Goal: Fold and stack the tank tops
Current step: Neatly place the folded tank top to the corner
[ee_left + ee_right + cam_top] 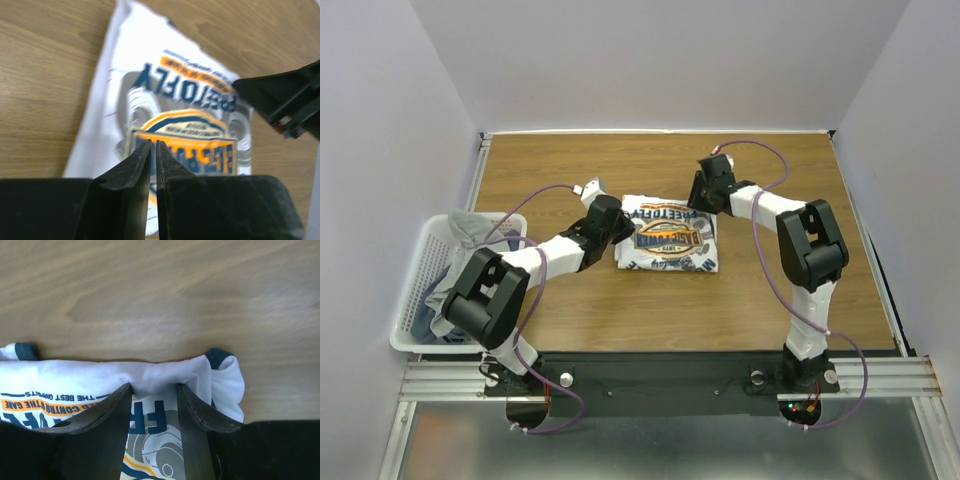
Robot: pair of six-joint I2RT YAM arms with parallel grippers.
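The white tank top (670, 240) lies folded into a flat rectangle in the middle of the wooden tabletop (620, 320), with its blue-and-orange graphic facing up and reading upside down from the near side. From the top camera it sits between the 2 arms, well apart from the white lattice basket (415, 290) at the left edge. In the basket, grey tank tops (465, 230) are heaped and hang over the rim.

The left tool (618, 232) is at the left side of the folded top. In its wrist view the left tool (153, 145) has its 2 fingers nearly closed, with only a thin slit between them, and the tips point over the printed graphic on the top (150, 65). No cloth shows in the slit. Black parts of the right arm (285, 100) enter that view from the right.

The right tool (705, 200) is at the far right part of the top. In its wrist view the right tool (154, 387) is open, its fingers spread apart and resting on the top (165, 372). The far folded edge bunches slightly between the tips; whether they pinch it cannot be told. A navy-edged corner (217, 357) shows just right of the fingers and another (26, 351) at the far left
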